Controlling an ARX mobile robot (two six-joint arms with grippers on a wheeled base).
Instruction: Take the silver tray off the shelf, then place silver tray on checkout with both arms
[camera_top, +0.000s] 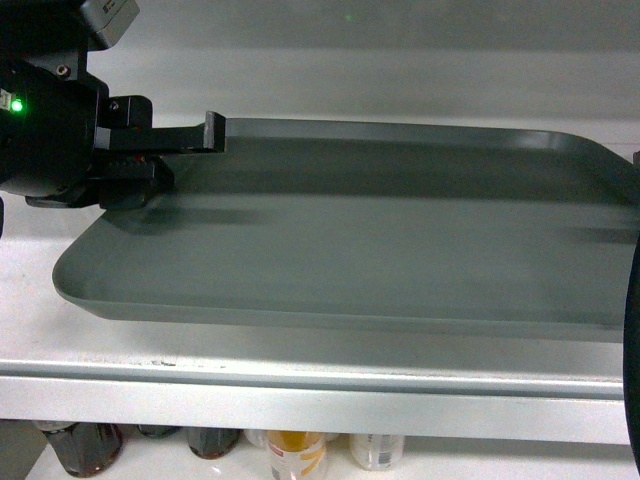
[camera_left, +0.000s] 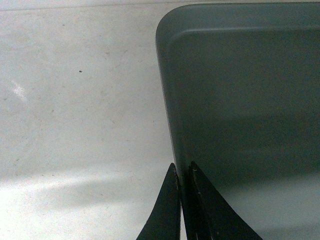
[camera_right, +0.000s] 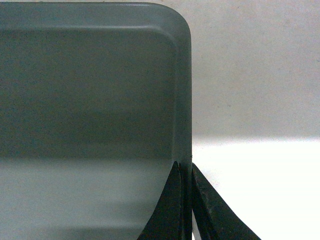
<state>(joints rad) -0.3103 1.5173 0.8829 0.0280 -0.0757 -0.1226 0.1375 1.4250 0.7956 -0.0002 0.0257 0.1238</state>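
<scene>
The right arm (camera_top: 633, 330) is almost wholly cut off in the head view: only a dark curved edge shows at the right border, and its gripper cannot be seen there. The tray (camera_top: 360, 230) runs past that same border, so its right end is hidden. Below the shelf (camera_top: 300, 400), only the tops of some bottles (camera_top: 295, 450) show, too cropped to read.

In the left wrist view, the left gripper (camera_left: 184, 200) has its two black fingers (camera_left: 167, 210) nearly together, pinching the tray's left rim (camera_left: 170, 120), one finger outside and one inside. In the right wrist view, the right gripper (camera_right: 185, 200) pinches the right rim (camera_right: 185, 100) in the same way.

The tray sits over the white shelf board, its near edge close to the grey front lip. Whether it rests on the board or is lifted slightly cannot be told.
</scene>
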